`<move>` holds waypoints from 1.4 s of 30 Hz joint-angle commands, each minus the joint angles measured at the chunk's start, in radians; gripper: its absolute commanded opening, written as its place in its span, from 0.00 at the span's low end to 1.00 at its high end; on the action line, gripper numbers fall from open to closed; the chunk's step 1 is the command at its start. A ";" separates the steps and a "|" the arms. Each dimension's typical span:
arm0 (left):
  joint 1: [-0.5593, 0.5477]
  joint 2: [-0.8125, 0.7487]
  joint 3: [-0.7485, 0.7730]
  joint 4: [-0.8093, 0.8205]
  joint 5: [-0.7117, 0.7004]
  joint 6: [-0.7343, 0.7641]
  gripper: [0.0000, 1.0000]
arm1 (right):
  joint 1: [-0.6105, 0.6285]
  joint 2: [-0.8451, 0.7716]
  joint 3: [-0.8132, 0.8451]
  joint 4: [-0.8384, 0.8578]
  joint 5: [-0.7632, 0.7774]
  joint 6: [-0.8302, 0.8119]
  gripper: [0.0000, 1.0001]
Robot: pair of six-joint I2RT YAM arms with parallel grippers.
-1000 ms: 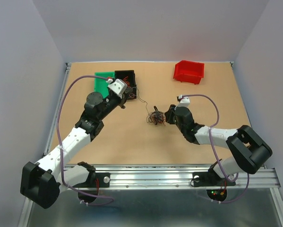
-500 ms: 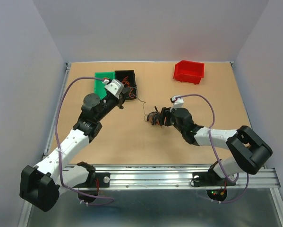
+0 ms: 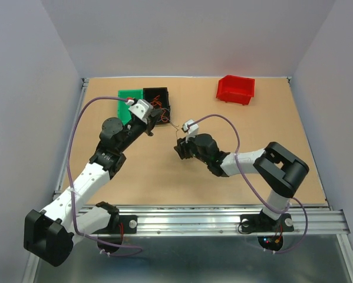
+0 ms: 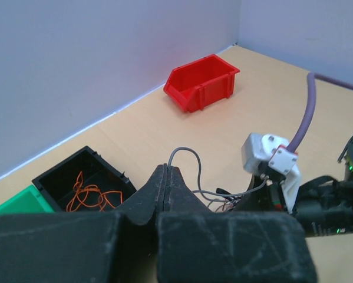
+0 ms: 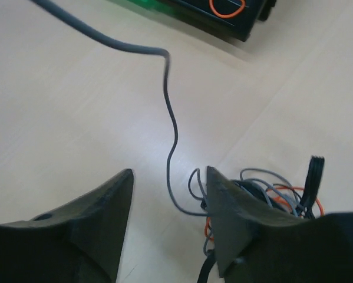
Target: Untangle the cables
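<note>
The right arm (image 3: 247, 160) has swung left across the bench (image 3: 270, 127). Its right gripper (image 5: 169, 172) now stands with jaws apart beside the bunch of thin grey, black and orange cables (image 5: 264, 197) near mid-bench. The left gripper (image 4: 167, 171) is clamped tight beside the open black plastic bin (image 3: 157, 97) toward the far-left corner, and it seems to pinch one grey strand (image 5: 171, 124). The step in hand is handing that strand to the right gripper. Next, the right jaws should close on the strand before the left lets go.

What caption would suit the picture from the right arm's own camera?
Open right hand straddling a grey wire that trails from a tangle of grey, orange and black wires across the table.
</note>
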 commanded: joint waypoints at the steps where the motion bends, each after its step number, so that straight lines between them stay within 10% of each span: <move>1: -0.002 -0.038 0.021 0.037 -0.064 -0.009 0.00 | 0.037 0.067 0.106 0.077 0.075 -0.077 0.45; 8: 0.007 -0.022 0.023 0.046 -0.161 -0.029 0.00 | 0.042 0.024 0.082 0.113 0.069 -0.046 0.01; 24: 0.013 0.301 0.103 0.016 0.288 0.058 0.00 | 0.045 -0.283 -0.021 0.135 -0.005 0.066 0.00; 30: 0.010 0.319 0.101 -0.009 0.498 0.097 0.26 | 0.043 -0.286 -0.015 0.127 0.038 0.086 0.00; 42: 0.003 0.440 0.185 -0.110 0.586 0.152 0.37 | 0.043 -0.272 -0.035 0.129 0.154 0.142 0.00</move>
